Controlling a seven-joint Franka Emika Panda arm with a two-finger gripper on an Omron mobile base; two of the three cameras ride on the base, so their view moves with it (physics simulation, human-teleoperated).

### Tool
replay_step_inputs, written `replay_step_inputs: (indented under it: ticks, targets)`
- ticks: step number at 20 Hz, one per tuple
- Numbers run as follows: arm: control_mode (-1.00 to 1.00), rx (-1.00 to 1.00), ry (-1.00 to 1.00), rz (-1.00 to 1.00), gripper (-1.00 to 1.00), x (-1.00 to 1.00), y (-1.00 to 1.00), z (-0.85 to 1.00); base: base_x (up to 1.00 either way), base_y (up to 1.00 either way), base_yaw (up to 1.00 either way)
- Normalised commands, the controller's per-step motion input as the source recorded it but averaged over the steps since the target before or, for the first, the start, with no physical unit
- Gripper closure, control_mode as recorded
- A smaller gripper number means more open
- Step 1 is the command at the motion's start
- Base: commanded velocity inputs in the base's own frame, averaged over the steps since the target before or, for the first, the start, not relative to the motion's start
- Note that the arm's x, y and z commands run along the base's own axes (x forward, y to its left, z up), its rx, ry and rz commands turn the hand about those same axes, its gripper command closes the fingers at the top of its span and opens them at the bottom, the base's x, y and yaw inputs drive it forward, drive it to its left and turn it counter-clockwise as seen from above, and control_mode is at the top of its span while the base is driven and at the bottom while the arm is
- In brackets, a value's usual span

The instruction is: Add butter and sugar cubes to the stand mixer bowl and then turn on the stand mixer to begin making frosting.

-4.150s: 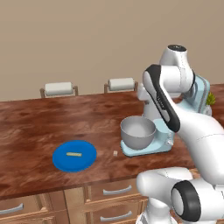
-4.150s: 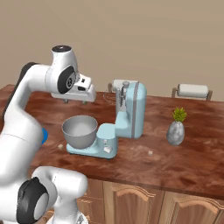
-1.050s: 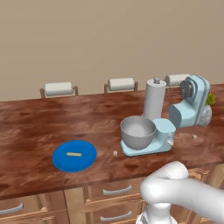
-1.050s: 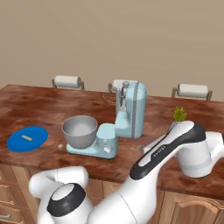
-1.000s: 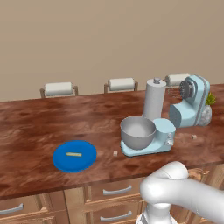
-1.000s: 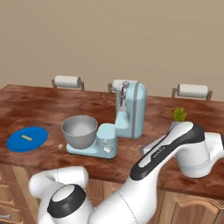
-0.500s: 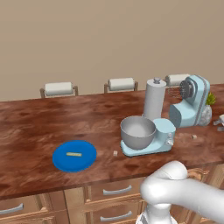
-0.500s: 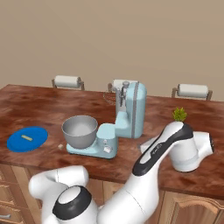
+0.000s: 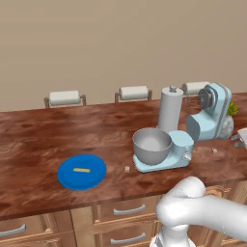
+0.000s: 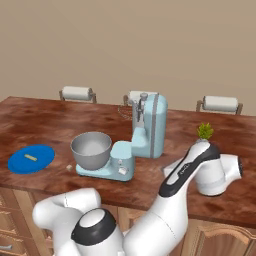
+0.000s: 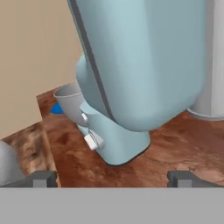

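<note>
The butter (image 9: pixel 81 170) lies on a blue plate (image 9: pixel 94 177) at the counter's left; it also shows in the right base view (image 10: pixel 31 157). A tiny white sugar cube (image 9: pixel 127 169) (image 10: pixel 69 167) sits on the wood between plate and stand mixer (image 9: pixel 211 116) (image 10: pixel 149 127). The grey metal stand mixer bowl (image 9: pixel 152 144) (image 10: pixel 91 149) rests on the mixer's base. My gripper (image 11: pixel 113 179) hovers low over the counter to the right of the mixer (image 11: pixel 144 65), facing its body and small knob (image 11: pixel 93 141). Its jaws stand open with nothing between them.
A tall grey cylinder (image 9: pixel 171 110) stands just behind the bowl. A small potted plant (image 10: pixel 204 132) sits right of the mixer, close to my arm (image 10: pixel 192 165). Stools with white padded backs line the counter's far side. Another tiny pale bit (image 9: pixel 214 151) lies right of the mixer base.
Four seconds ago the arm stood high over the bowl; it has since swung down low on the mixer's right. Over the last second the forearm edged closer to the mixer. The jaws stayed open.
</note>
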Motion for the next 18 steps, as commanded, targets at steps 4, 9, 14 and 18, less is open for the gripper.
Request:
replay_step_inputs:
  ticks: [4,9,14,18]
  targets:
    - [-1.00,0.00,0.00,0.00,-1.00,0.19,-0.12,-0.40,0.00,0.00,0.00]
    - [-1.00,0.00,-0.01,0.00,-1.00,0.23,-0.02,-0.32,0.00,0.00,0.00]
    - [-1.00,-0.05,0.00,0.00,-1.00,0.27,0.00,-0.28,0.00,0.00,0.00]
    - [-1.00,-0.06,0.00,0.00,-1.00,0.26,-0.04,-0.31,0.00,0.00,0.00]
